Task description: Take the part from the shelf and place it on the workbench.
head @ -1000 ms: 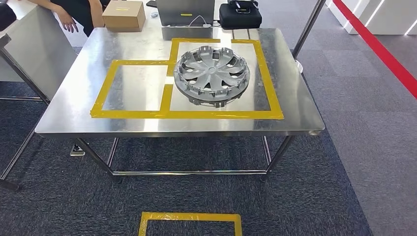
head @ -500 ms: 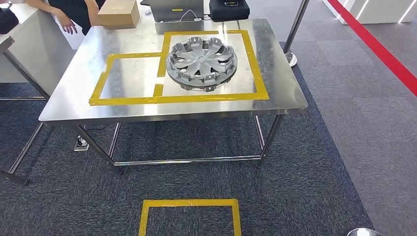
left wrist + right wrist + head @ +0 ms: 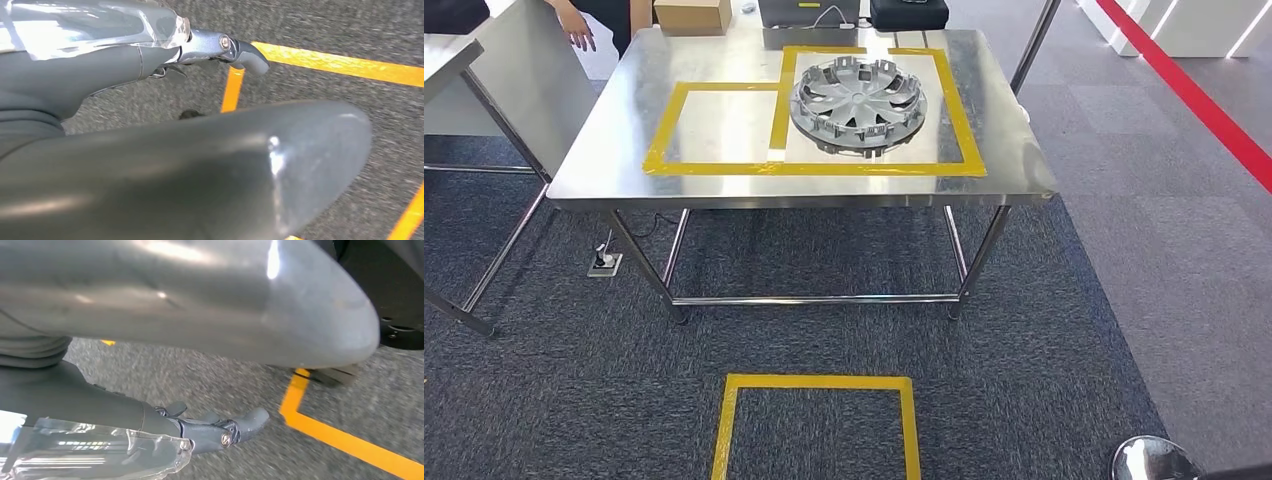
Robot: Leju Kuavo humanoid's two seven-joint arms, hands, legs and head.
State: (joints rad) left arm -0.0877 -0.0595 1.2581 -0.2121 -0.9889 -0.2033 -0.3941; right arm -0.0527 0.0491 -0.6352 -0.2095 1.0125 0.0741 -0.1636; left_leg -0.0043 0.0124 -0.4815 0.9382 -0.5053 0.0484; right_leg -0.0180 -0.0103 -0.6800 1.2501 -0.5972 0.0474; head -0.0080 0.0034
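Hubcap-like part (image 3: 858, 104) lies flat on the steel workbench (image 3: 614, 150), inside the right yellow-taped rectangle (image 3: 964, 120) toward the far right corner. Left to right: a person's hand (image 3: 579, 35) at the far left edge, a cardboard box (image 3: 692, 14) at the far edge, then the part. Grey carpet (image 3: 574, 380) carries a yellow floor square (image 3: 814, 383); a red stripe (image 3: 1194, 95) runs at right. The left hand (image 3: 220, 47) and right hand (image 3: 215, 430) hang above the carpet, fingers extended, holding nothing.
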